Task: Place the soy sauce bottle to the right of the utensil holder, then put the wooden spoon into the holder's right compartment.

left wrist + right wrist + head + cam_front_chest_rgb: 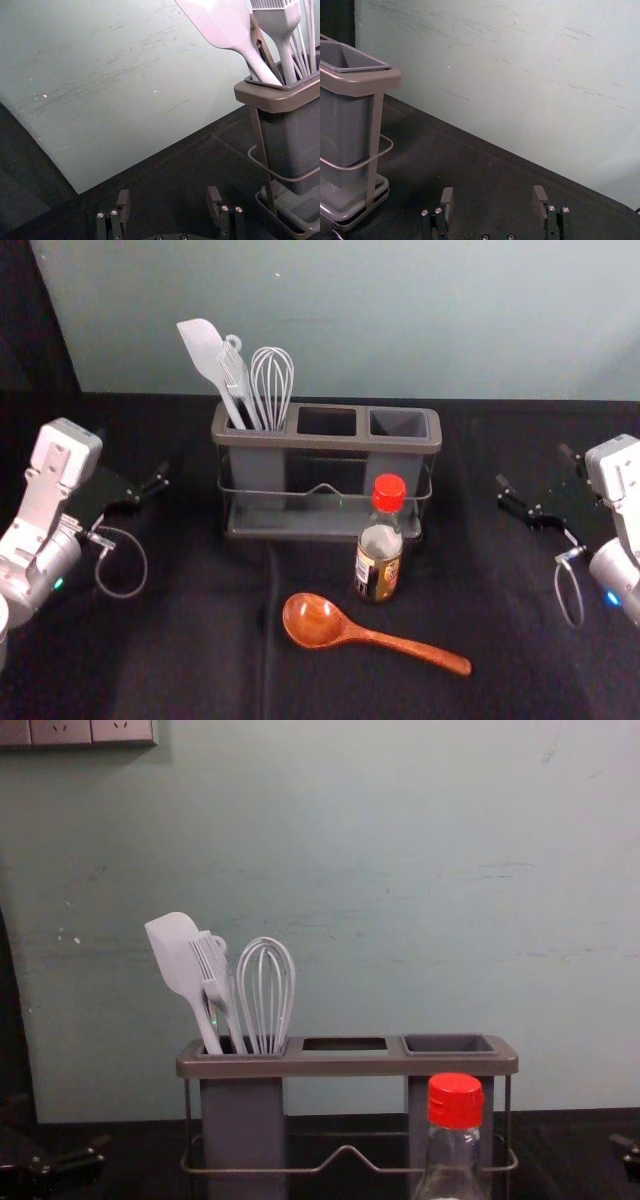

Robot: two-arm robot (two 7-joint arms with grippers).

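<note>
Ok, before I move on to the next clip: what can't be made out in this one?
- Label wording on the soy sauce bottle: head view, too small to read.
- Bottle's base in the chest view: cut off by the lower edge.
- Floor of the right compartment: head view, hidden by its front wall.
- Lower ends of the spatula and whisk: chest view, hidden by the left compartment.

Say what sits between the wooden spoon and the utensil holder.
Head view: the soy sauce bottle, upright, between spoon and holder. Left of it, bare black cloth.
</note>
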